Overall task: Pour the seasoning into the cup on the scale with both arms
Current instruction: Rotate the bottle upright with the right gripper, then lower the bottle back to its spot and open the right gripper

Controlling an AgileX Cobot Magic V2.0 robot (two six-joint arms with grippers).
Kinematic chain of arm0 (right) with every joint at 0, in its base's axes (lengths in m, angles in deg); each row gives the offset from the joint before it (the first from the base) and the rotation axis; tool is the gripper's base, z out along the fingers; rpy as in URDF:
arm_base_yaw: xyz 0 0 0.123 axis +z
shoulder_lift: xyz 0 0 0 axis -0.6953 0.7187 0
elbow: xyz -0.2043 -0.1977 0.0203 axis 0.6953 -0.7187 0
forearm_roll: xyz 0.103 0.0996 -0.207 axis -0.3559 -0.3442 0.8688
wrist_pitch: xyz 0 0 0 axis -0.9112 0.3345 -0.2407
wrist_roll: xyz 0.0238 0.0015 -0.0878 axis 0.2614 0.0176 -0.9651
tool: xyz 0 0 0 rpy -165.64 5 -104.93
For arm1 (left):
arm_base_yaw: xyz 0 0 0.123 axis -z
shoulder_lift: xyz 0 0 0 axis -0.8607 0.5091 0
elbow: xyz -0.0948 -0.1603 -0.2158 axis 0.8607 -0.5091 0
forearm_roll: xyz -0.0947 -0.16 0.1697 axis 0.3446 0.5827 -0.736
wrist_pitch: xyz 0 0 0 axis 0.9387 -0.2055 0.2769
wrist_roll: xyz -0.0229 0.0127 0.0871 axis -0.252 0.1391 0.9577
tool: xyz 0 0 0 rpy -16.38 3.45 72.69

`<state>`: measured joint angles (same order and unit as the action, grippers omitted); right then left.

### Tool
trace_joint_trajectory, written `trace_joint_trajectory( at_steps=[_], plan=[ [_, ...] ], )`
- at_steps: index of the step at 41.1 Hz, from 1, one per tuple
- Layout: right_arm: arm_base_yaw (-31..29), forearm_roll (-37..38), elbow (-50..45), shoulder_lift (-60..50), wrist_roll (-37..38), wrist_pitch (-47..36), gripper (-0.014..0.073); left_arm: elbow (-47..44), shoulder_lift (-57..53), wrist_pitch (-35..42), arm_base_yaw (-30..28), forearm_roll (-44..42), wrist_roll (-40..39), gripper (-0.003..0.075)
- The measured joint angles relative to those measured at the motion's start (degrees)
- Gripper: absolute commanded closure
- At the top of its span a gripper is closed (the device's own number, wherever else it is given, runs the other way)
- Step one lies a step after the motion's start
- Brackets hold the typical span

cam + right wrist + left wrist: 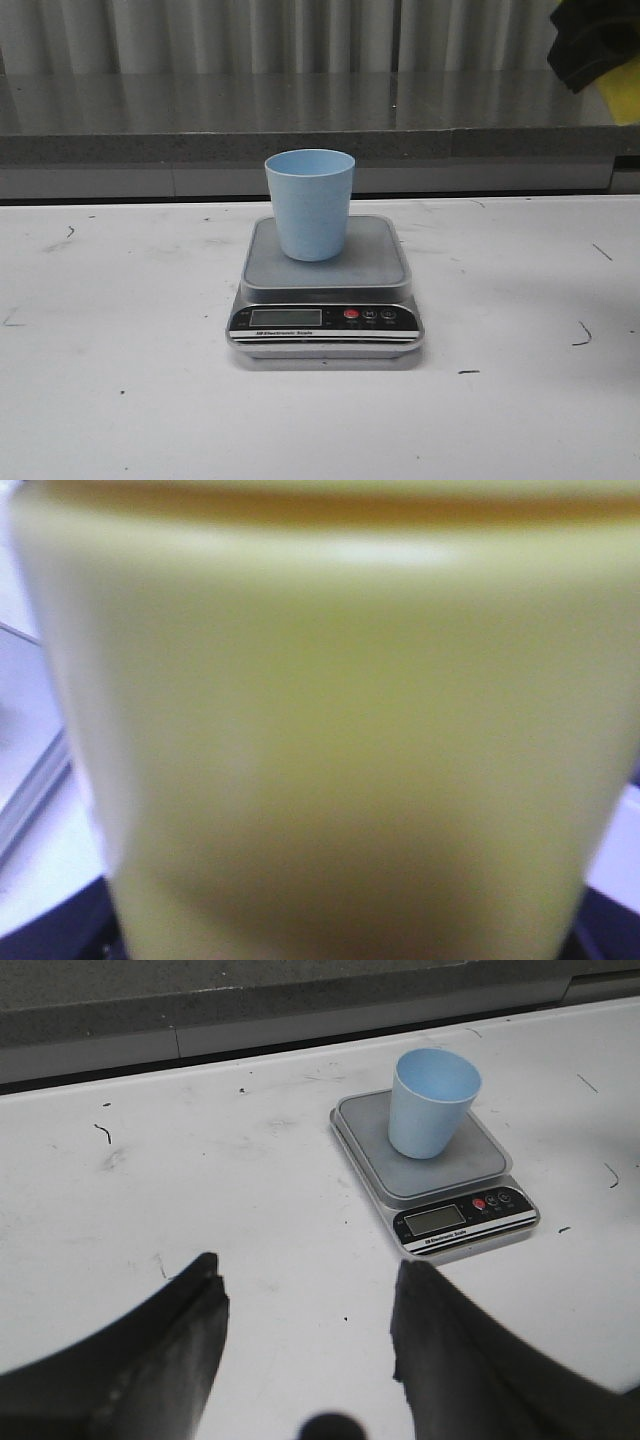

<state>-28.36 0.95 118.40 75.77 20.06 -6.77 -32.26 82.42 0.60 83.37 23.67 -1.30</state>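
My right wrist view is filled by the yellow open-topped cup, so I judge that claw clamped on it. Left claw (305,1330) hangs apart. Pale blue plastic tumbler (309,204) waits centred on the silver scale (325,300), ready for weighing.

A white tabletop (120,400) fills the near ground, matte and evenly lit, scuffed with small dark marks and short scratches on both sides. Beyond its far edge runs a dark gap, then a low grey ledge (150,150) with a speckled, stone-like front band. Above that sits a polished grey shelf surface (200,100) that mirrors the backdrop. Behind it all hangs a pale grey curtain (250,30) in vertical folds. Light is soft and diffuse, with faint shadows only.
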Motion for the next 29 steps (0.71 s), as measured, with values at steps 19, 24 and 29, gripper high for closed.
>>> trace_joint_trajectory(
  at_steps=[19,24,29],
  plan=[
    [-15.69,-0.94,-18.47,6.81,0.00,-49.18,0.0255,0.00,0.00,0.00,0.00,0.00,0.00,0.0355],
    [-16.20,-0.94,-18.47,12.66,0.00,-56.27,0.0255,0.00,0.00,0.00,0.00,0.00,0.00,0.0355],
    [-16.20,-1.30,-18.47,18.46,-1.20,-63.70,0.0255,0.00,0.00,0.00,0.00,0.00,0.00,0.0355]
  ],
)
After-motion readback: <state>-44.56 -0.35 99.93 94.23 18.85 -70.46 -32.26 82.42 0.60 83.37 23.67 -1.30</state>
